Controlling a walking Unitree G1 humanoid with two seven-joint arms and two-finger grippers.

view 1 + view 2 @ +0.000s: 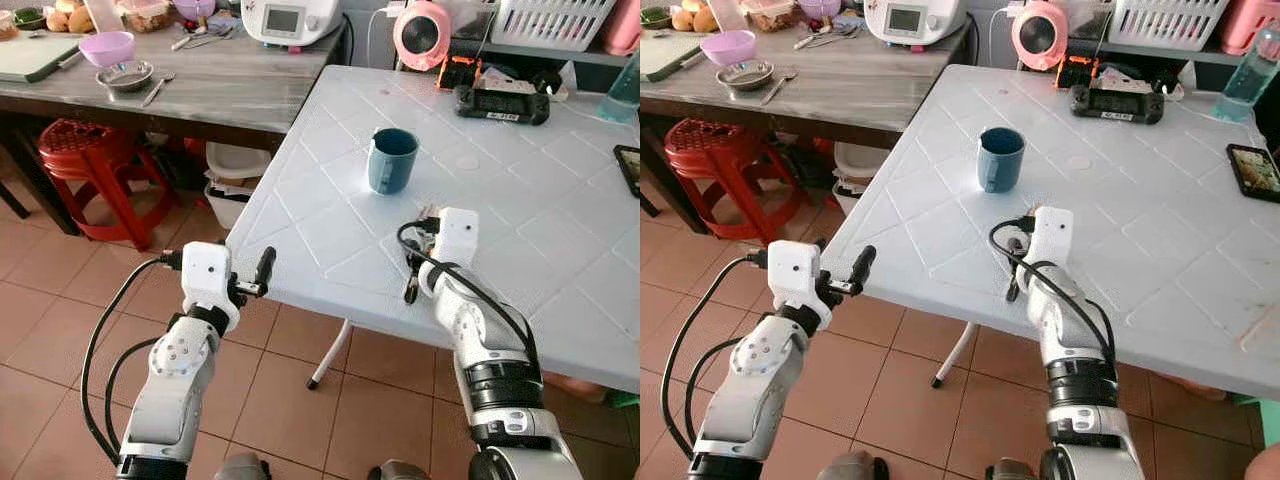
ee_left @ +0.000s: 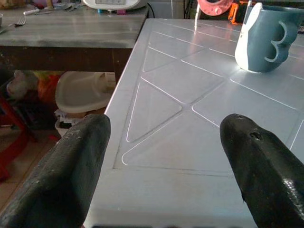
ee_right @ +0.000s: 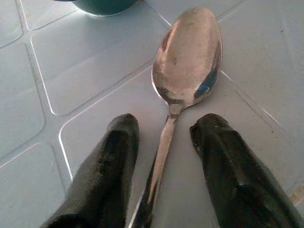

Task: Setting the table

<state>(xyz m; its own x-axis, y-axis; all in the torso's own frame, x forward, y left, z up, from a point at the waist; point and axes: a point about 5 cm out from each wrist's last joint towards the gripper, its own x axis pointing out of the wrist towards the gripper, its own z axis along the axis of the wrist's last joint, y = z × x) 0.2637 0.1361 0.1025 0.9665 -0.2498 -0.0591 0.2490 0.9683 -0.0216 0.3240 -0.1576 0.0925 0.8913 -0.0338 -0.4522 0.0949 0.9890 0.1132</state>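
You've got a shiny polished metal spoon (image 3: 187,57) on a smooth white plastic table (image 1: 520,240) with moulded grooves, a glossy blue mug (image 1: 391,160), and shiny black fingers (image 3: 102,175).

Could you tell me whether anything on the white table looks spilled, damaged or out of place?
Nothing stands out. The blue mug stands upright on the white table, and the spoon lies flat between the right gripper's open fingers.

White plastic table (image 1: 520,250) with embossed triangle panels.
On it stand a blue mug (image 1: 391,160), a spoon (image 3: 183,80) lying flat near the mug, a black controller (image 1: 500,103), and a phone (image 1: 629,168) at the far right, with a pink gadget (image 1: 421,35) behind the table.
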